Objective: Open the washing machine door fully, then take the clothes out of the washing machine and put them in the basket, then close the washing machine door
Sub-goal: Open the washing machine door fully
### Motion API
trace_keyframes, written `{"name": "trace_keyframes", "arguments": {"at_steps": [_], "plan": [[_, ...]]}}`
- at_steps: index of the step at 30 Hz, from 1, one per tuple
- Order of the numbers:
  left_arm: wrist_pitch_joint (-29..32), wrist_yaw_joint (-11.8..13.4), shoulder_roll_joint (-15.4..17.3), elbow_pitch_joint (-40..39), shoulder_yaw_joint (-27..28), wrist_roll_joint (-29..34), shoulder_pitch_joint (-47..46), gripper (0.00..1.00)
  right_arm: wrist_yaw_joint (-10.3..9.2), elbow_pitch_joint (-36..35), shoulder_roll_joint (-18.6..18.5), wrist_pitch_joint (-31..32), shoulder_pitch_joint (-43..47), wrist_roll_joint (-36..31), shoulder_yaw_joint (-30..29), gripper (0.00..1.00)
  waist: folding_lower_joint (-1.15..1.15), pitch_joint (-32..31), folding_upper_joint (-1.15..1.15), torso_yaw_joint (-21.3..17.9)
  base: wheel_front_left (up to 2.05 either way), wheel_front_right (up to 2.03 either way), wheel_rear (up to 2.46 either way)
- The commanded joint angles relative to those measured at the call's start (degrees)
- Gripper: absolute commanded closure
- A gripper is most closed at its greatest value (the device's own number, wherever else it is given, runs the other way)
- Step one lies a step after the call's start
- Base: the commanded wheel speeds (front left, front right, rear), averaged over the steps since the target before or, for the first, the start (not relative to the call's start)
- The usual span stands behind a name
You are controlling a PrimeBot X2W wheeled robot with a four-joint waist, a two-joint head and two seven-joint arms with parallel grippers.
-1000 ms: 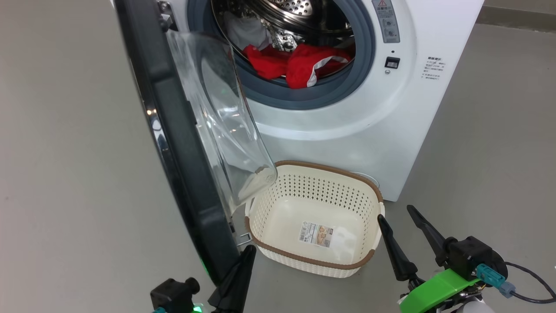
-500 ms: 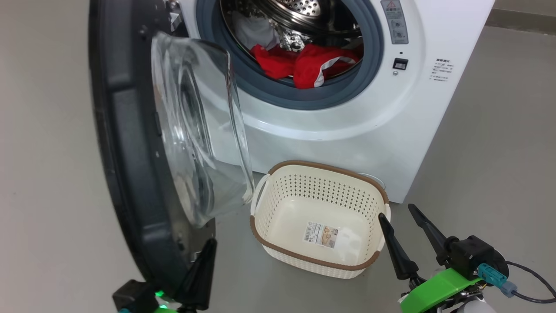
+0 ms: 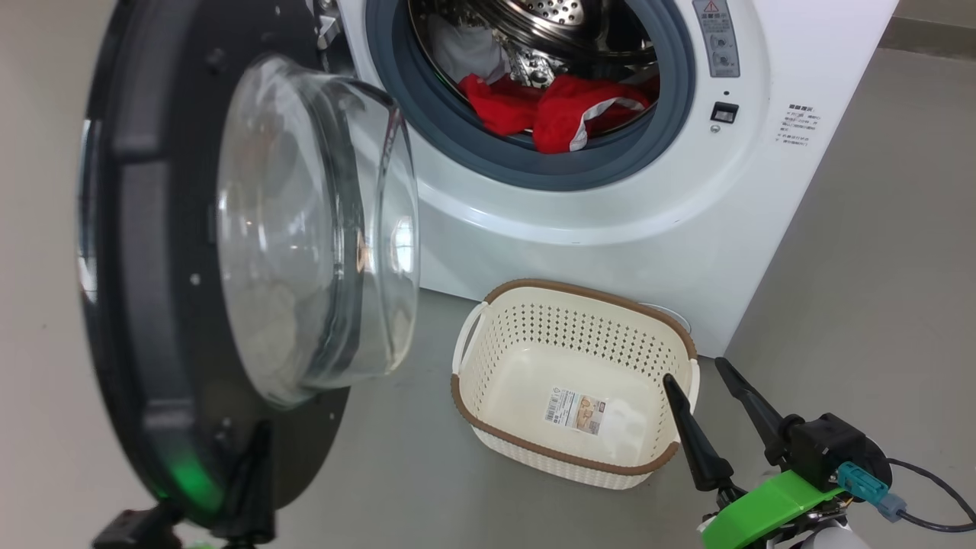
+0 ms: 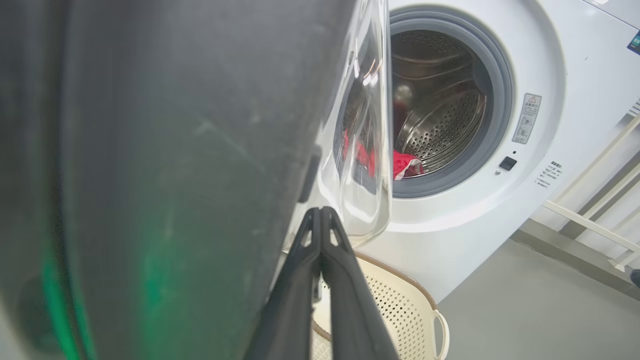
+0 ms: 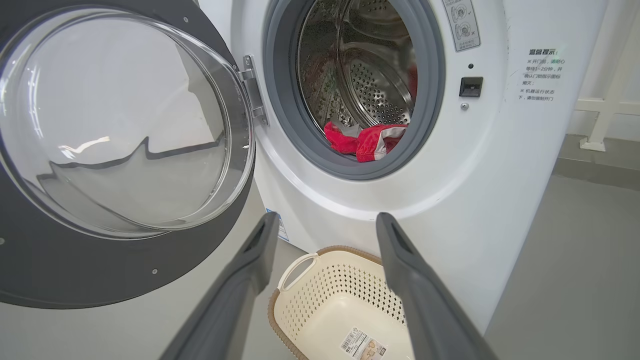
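Washing machine door [image 3: 252, 252] stood swung wide open on its hinge at the left of the washing machine [image 3: 610, 229], inner face and glass bowl turned toward the robot; a green glow [image 3: 183, 476] sat on the lower black rim. Left end effector [image 3: 261, 436] was low at the door's bottom edge, fingers pressed together with nothing between them, tips pointing up along the door's inner face; from its wrist view [image 4: 320, 215] the closed tips lay right at the edge of the dark face below the glass; could not tell if they actually touched it. Right end effector [image 3: 694, 371] hung at the lower right, fingers spread apart, gripping nothing, tips just beside the near right corner of the basket [image 3: 579, 293]; its wrist view [image 5: 328, 220] looked between the parted fingers at basket and drum opening. The clothes [image 3: 560, 114] were inside the drum [image 3: 549, 15]: a red bundle with white trim heaped at the front, drooping toward the grey gasket [image 3: 488, 152], with a white garment [image 3: 465, 49] behind it to the left. Basket sat on the grey floor [image 3: 877, 267] close in front of the machine, below the opening and right of the open door, upright, a paper label [image 3: 576, 410] on its bottom.
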Motion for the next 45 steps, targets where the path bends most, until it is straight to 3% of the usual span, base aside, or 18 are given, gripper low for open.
{"name": "trace_keyframes", "arguments": {"at_steps": [1,16,25,45], "plan": [[-0.5,0.7,1.1,-1.1,4.0,0.3,-0.5,1.0,0.42,-1.6,0.1,-0.5,-1.3,0.0,1.2,0.0,0.0,0.0,0.0,0.0,0.0,0.0,0.0],[-0.5,0.6,1.4,2.1,17.8,4.6,-4.5,1.0,0.42,-1.6,-0.3,-0.5,-1.4,0.0,1.5,0.0,0.0,0.8,0.0,-1.0,0.0,0.0,0.0],[-0.5,0.4,3.5,5.3,24.6,7.2,-8.6,1.0,0.42,-1.5,-0.5,-0.5,-1.9,-0.4,1.4,0.0,0.0,1.9,0.0,-1.4,0.0,0.0,0.0],[-0.5,0.4,8.3,15.8,33.1,11.0,-18.3,1.0,0.42,-1.6,-1.5,-0.5,-4.1,-1.5,1.1,0.0,0.0,5.7,0.0,-3.1,0.0,0.0,0.0]]}}
